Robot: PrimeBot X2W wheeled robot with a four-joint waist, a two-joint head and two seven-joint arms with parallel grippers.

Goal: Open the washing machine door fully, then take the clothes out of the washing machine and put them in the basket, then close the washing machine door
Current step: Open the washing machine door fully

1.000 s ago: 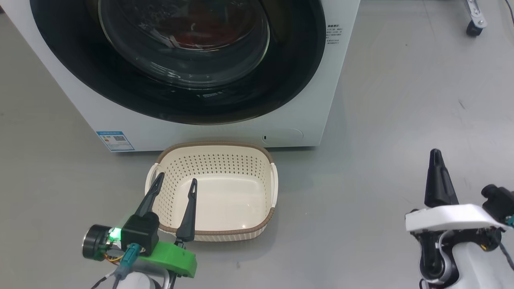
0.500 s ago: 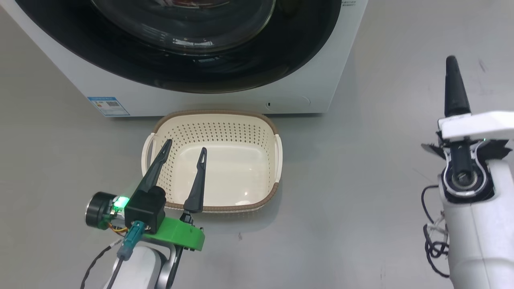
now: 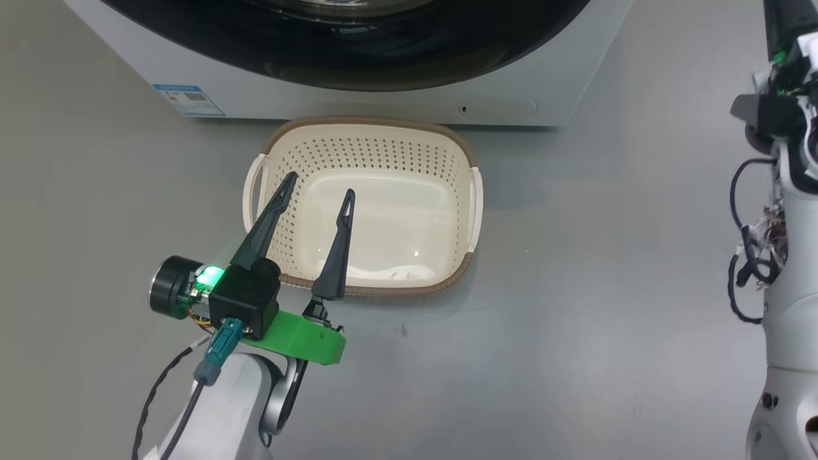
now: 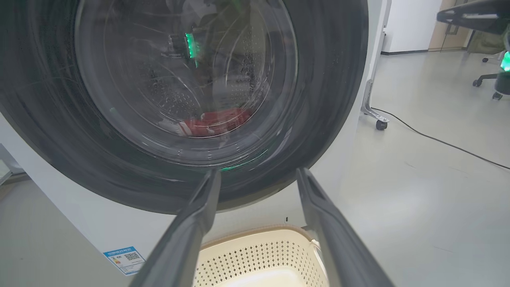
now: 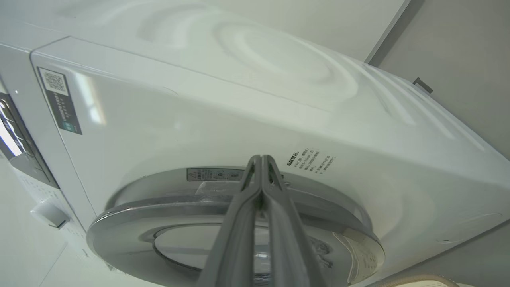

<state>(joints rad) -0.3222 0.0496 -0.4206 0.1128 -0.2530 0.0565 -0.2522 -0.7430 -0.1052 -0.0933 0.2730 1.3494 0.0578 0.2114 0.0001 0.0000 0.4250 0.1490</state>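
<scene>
1. At the head view's lower left, the left gripper [image 3: 321, 184] is hanging above the left side of the basket [image 3: 374, 121], fingers spread wide, gripping nothing.
2. Through the left wrist view, the clothes [image 4: 215, 121] are lying red behind the glass of the washing machine door [image 4: 326, 99]; the head view is cropping that door at its lower black rim.
3. Along the right wrist view, the right gripper [image 5: 261, 159] is pointing toward the door's edge, fingers pressed together, holding nothing.
4. Grey floor [image 3: 575, 255] is carrying the washing machine [image 3: 358, 105], with the basket just before it; a cable [image 4: 438, 141] is trailing rightward.
5. The basket is standing empty.

Bare grey floor [image 4: 438, 191], castored chair [image 4: 484, 77] and trailing cable [image 4: 438, 142] suggest a lab
</scene>
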